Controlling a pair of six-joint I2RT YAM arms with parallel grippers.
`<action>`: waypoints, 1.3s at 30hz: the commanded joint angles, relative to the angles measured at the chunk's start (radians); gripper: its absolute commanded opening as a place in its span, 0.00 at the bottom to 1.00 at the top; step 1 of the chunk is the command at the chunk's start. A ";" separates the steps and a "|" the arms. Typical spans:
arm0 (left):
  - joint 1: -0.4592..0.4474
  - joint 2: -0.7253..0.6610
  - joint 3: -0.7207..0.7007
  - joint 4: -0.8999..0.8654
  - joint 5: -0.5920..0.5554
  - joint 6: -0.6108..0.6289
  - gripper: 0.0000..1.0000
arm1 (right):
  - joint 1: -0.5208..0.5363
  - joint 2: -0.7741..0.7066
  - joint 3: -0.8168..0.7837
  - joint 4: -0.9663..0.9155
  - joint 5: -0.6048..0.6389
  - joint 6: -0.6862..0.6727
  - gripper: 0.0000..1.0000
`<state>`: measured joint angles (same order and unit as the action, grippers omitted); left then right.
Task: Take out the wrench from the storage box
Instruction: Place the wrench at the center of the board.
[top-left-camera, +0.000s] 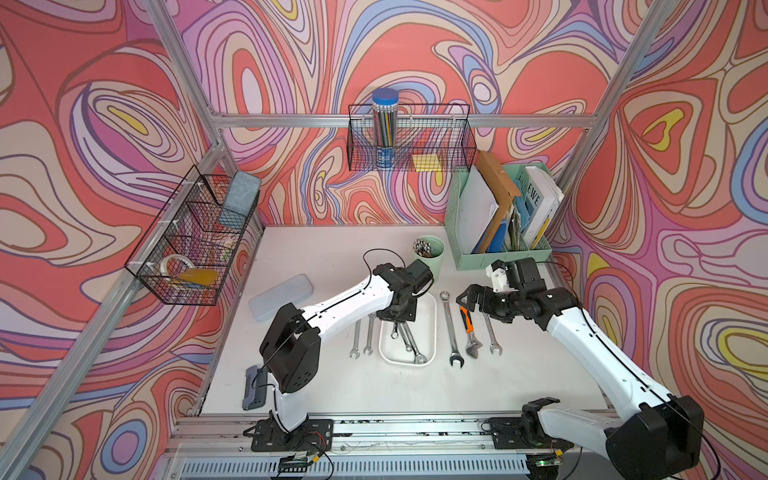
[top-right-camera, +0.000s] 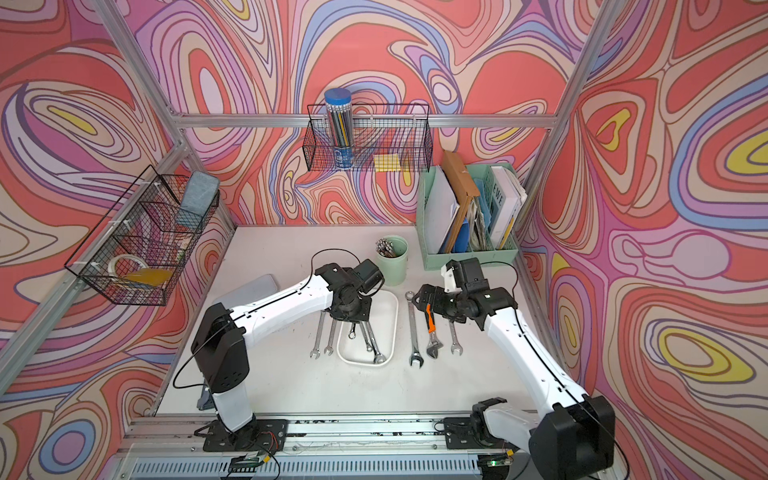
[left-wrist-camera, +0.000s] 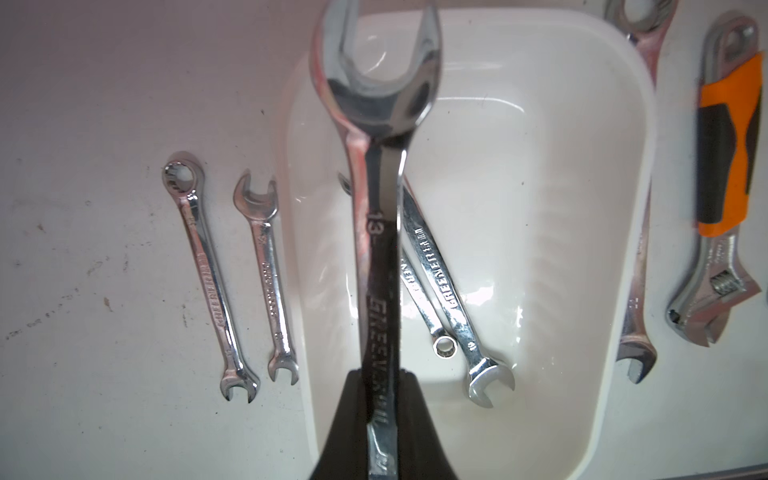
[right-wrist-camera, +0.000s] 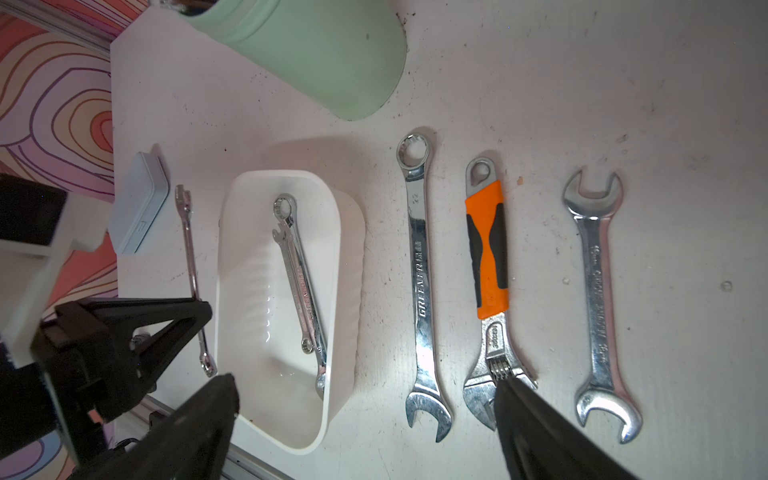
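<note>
Above the storage box, the left gripper clamps a wrench, seemingly near its end; it could pivot, slip and fall in.

Chrome wrench over the storage box: "13", "GREENER".
Larger wrench inside the box: "GREENER".
Long combination wrench just beside the box: "22", "GREENER".
White book well behind the box: "EWE".
</note>
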<state>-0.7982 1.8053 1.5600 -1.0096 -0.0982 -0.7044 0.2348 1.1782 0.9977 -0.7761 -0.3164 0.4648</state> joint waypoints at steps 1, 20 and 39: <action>0.057 -0.078 -0.057 -0.065 -0.038 0.055 0.00 | -0.006 -0.020 0.020 -0.004 -0.009 -0.002 0.98; 0.311 -0.185 -0.425 0.121 -0.043 0.290 0.00 | -0.005 -0.016 0.019 -0.015 -0.003 -0.001 0.98; 0.419 0.035 -0.455 0.238 0.059 0.384 0.02 | -0.006 0.030 0.020 -0.006 -0.003 0.008 0.98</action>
<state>-0.3813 1.8015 1.1095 -0.7879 -0.0883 -0.3393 0.2340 1.1984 1.0004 -0.7811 -0.3187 0.4671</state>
